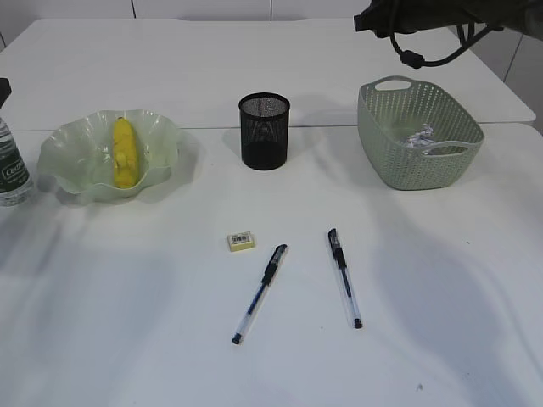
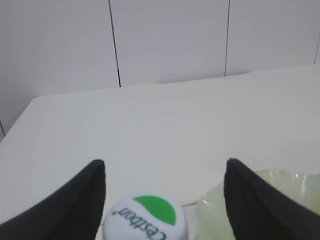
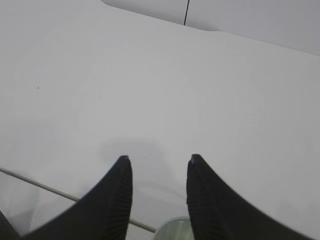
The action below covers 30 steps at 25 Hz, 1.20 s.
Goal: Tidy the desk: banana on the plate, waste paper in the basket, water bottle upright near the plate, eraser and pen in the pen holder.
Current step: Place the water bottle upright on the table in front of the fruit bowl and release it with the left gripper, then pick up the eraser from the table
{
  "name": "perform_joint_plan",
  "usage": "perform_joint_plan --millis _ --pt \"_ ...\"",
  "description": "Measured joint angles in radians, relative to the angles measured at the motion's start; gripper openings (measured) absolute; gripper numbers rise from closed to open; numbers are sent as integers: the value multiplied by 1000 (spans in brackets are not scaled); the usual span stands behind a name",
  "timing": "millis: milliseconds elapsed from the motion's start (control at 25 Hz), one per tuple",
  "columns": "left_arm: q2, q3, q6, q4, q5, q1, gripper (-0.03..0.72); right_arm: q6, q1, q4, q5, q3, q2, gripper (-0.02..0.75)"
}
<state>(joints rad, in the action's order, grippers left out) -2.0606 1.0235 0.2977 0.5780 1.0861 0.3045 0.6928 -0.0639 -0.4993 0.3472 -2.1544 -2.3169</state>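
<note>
Pale wall panels point(image 2: 170, 40) show dark vertical seams.

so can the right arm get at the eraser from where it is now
Probably yes. The eraser lies alone on open desk, apart from the two pens, with nothing over it. The right claw hangs open and empty above the far side, so it would need a long reach across the middle.

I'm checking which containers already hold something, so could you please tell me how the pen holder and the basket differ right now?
The pen holder is a black wire-mesh cylinder, while the basket is a sage green oval with perforated sides and cut-out handles. The pen holder is smaller and narrower than the basket. The basket holds the waste paper; nothing shows inside the pen holder. Both stand upright on the desk.
</note>
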Motion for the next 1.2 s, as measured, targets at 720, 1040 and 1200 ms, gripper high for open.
perform_joint_plan --millis 720,1040,1200 --pt "178 -2 -6 4 -82 -1 520 0 0 -2 93 2 40 280" --pt "309 -2 39 13 -100 -1 521 0 0 -72 287 1 128 280" --pt "362 -2 64 15 -102 -1 520 0 0 -123 379 1 164 280"
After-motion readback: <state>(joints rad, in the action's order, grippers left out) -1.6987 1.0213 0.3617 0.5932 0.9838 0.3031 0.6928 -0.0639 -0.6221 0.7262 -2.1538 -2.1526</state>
